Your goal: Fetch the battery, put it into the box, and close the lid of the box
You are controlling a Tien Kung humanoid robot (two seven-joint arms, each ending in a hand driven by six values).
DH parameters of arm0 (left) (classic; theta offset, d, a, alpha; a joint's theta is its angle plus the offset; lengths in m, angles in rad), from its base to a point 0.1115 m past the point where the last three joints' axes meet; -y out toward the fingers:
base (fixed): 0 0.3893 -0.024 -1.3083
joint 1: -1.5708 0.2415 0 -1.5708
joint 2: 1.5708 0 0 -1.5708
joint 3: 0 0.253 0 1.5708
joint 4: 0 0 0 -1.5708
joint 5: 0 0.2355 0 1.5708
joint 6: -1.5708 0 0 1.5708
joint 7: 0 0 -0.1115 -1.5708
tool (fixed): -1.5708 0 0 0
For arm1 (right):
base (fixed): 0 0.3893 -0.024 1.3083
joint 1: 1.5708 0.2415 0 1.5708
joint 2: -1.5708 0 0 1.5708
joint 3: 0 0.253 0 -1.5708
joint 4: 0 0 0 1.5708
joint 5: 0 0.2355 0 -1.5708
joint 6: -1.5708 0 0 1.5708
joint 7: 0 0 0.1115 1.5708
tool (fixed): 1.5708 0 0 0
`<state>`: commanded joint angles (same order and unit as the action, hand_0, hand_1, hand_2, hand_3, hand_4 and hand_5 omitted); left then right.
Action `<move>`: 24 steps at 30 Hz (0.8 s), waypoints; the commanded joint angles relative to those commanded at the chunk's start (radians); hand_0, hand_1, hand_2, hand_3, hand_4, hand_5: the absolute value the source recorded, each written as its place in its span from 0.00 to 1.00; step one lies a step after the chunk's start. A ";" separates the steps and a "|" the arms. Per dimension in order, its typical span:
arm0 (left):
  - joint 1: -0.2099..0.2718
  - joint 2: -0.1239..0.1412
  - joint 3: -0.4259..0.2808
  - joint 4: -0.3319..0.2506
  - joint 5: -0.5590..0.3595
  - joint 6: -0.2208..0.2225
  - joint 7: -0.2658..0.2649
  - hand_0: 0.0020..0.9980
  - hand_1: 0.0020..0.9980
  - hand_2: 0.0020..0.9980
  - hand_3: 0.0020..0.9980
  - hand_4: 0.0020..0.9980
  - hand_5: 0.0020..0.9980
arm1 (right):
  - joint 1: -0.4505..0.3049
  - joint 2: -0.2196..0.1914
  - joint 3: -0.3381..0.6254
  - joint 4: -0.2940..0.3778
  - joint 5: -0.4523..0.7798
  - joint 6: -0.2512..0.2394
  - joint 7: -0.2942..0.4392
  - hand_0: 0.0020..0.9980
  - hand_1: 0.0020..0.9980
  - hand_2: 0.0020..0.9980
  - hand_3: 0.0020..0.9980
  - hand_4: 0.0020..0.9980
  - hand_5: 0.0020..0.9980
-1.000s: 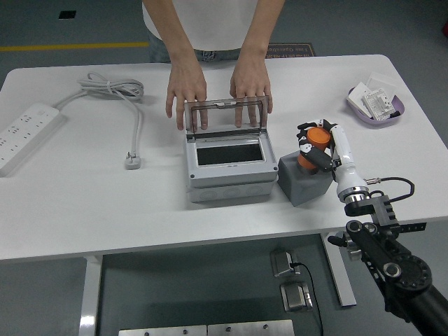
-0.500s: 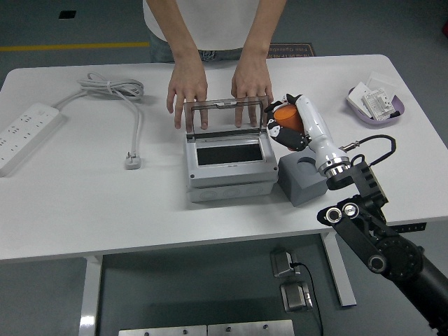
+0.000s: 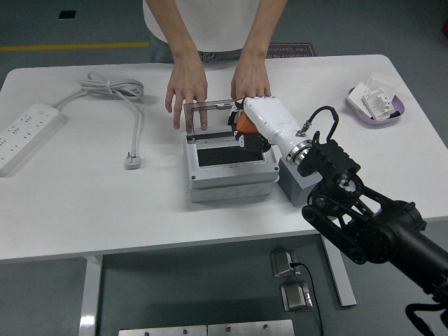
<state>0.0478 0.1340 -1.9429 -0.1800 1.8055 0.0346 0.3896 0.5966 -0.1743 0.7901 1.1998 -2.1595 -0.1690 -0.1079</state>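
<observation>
White table point(image 3: 84, 203): battery over the open box.
The right hand point(image 3: 260, 124) grips the orange battery point(image 3: 244, 123) above the box point(image 3: 227, 168); it looks rigid and smooth, best held around its sides.

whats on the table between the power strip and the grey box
In the head view, between the power strip and the grey box lies a coiled white cable ending in a plug.

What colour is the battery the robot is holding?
Orange, seen in the head view: the small orange battery.
</observation>
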 joint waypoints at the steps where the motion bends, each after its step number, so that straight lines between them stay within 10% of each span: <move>1: 0.000 0.000 0.000 0.000 0.000 0.000 0.000 0.66 0.67 0.68 0.76 0.80 0.44 | 0.011 0.002 -0.014 -0.011 -0.004 0.003 -0.001 0.11 0.21 0.43 0.26 0.03 0.00; 24: -0.016 0.001 -0.010 0.000 0.021 0.000 0.005 0.66 0.67 0.68 0.76 0.80 0.45 | 0.053 0.027 -0.051 -0.136 0.014 -0.043 0.036 0.16 0.22 0.43 0.27 0.08 0.00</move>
<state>0.0316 0.1347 -1.9532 -0.1800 1.8264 0.0341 0.3944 0.6497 -0.1470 0.7388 1.0635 -2.1451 -0.2120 -0.0718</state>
